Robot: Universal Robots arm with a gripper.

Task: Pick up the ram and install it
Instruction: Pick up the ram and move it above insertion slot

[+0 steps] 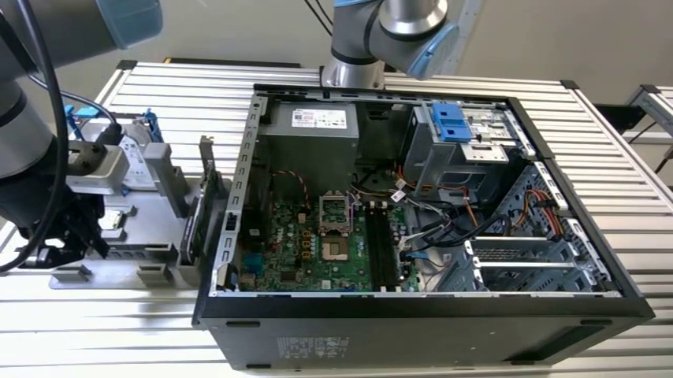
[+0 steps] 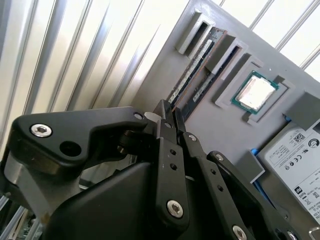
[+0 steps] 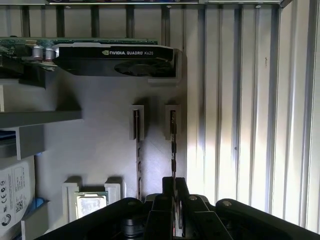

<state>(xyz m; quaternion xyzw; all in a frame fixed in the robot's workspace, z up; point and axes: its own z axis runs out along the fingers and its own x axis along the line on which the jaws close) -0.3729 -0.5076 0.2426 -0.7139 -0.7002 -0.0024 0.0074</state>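
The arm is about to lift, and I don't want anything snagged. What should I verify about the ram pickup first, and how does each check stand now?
1. Gripper lined up on the ram: ok.
2. Fingers closed on its faces: ok, seemingly.
3. Ram free of the grey holder: ok, out of its slot.
4. Neighbouring stick outside the grasp: ok.
5. Computer case open: ok.
6. Memory slots empty: ok.

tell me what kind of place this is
Probably a robotics bench for computer assembly: an open computer case on a slatted metal table, beside a grey tray holding ram sticks and a processor.
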